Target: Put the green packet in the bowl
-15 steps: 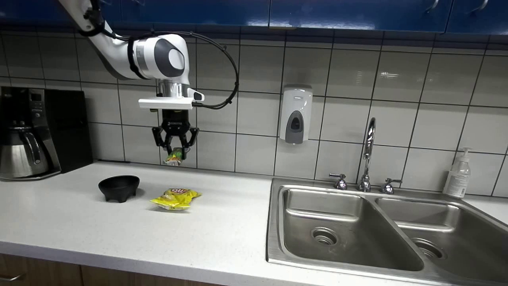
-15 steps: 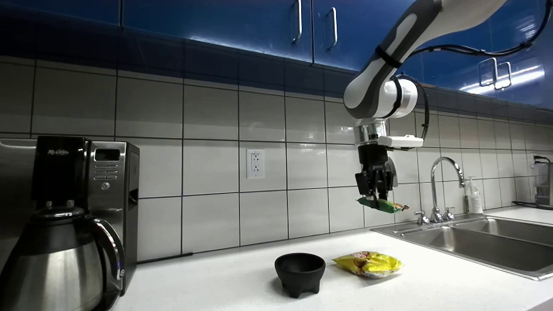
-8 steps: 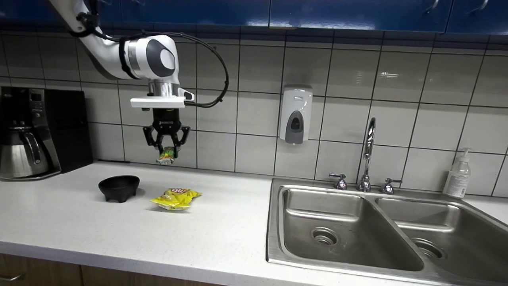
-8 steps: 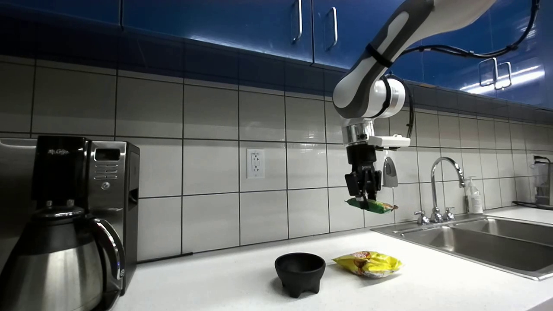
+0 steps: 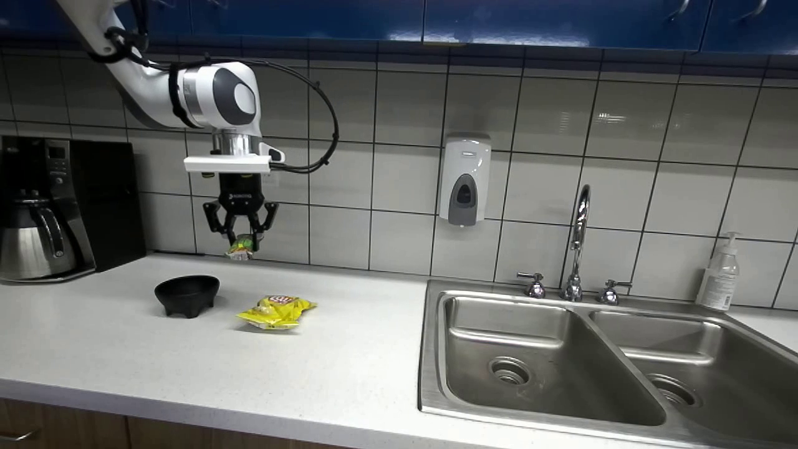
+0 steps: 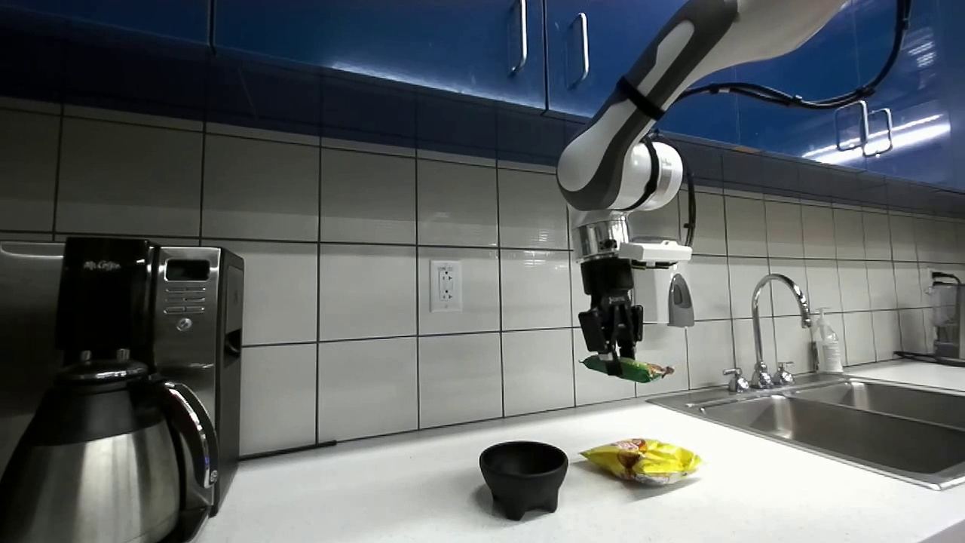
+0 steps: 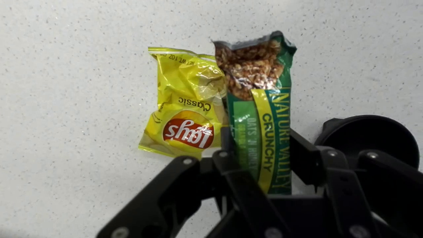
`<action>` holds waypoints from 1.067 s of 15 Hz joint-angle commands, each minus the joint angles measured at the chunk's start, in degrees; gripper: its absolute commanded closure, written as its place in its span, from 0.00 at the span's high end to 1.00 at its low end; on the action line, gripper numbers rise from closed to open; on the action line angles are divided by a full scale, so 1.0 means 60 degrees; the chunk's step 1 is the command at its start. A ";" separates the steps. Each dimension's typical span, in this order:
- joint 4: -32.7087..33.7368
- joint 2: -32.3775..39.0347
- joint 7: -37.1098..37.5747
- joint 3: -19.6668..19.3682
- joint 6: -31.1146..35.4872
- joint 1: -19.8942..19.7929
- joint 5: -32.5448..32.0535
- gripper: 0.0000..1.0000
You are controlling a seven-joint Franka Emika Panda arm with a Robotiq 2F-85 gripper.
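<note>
In an exterior view, the claw (image 5: 244, 243) grips the green packet (image 5: 241, 248) well above the bench (image 5: 349, 362). In an exterior view, the black bowl (image 6: 524, 479) stands lower, off to one side. In the wrist view, the packet overlaps a yellow chip bag (image 7: 185, 102). I'd call this carrying; next, shift over the bowl, lower, let go.

PLACE: kitchen, home or office unclear | double steel sink (image 5: 561, 374) sits in white counter (image 5: 349, 362) | chrome faucet (image 5: 580, 224) | coffee maker (image 5: 96, 206) stands by tiled wall (image 6: 369, 290) | blue cabinets (image 6: 377, 53) hang above
</note>
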 commanded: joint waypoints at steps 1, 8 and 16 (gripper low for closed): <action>0.0176 0.0055 0.0392 0.0214 -0.0335 0.0111 0.0007 0.16; -0.0192 0.0191 0.0393 0.0494 -0.0090 0.0350 0.0223 0.16; -0.0345 0.0241 0.0477 0.0839 0.0001 0.0727 0.0017 0.16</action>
